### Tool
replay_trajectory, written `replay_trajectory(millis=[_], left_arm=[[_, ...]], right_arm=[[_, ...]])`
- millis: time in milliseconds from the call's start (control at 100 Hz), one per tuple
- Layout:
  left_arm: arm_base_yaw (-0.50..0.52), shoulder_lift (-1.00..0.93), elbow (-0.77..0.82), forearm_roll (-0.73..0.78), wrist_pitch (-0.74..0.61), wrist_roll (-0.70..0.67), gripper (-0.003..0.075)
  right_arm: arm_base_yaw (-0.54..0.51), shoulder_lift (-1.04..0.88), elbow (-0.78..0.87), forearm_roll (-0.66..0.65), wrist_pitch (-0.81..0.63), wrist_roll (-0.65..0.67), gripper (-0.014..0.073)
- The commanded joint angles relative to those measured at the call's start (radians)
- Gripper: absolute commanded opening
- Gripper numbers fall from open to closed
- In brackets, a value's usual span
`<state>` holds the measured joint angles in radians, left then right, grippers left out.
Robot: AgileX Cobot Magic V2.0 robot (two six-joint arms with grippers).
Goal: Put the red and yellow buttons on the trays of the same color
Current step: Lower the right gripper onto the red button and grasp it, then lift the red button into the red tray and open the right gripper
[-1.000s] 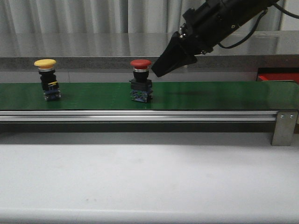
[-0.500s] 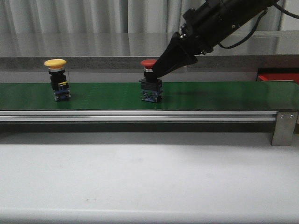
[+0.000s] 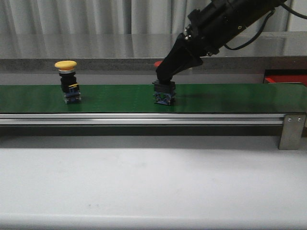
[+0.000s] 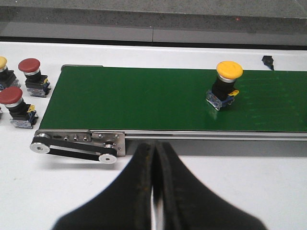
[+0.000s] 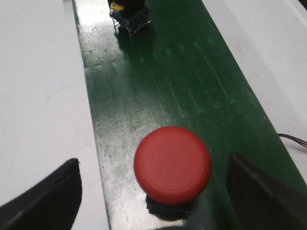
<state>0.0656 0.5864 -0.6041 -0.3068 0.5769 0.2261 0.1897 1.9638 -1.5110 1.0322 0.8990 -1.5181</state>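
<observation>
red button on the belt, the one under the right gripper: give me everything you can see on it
The red button stands upright on the green belt, right of the yellow button. It has a smooth, round, domed red cap, plastic by the look, over a dark blocky base with bluish parts. The right gripper is open, one finger on each side of the cap, neither visibly touching it. In the front view the gripper hides most of the cap.

In the front view, the right gripper (image 3: pixel 165 76) is covering most of the red button's (image 3: pixel 163 91) cap. The red tray (image 3: pixel 285 78) is showing only a strip behind the belt (image 3: pixel 230 98). The right wrist view's edge is cutting off the yellow button (image 5: pixel 128 14).
</observation>
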Motion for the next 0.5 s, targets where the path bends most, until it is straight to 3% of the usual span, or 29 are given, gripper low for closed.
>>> replay_trajectory(millis=[0,490], left_arm=[[-0.006,-0.001,-0.026,-0.020,-0.073,-0.003,-0.0020],[-0.006,-0.001,-0.026,-0.020,-0.073,-0.003,-0.0020]], right_arm=[[-0.002,-0.055,-0.032,0.050,0.013,-0.015,0.0612],[-0.002,-0.055,-0.032,0.016,0.006,-0.003,0.0611]])
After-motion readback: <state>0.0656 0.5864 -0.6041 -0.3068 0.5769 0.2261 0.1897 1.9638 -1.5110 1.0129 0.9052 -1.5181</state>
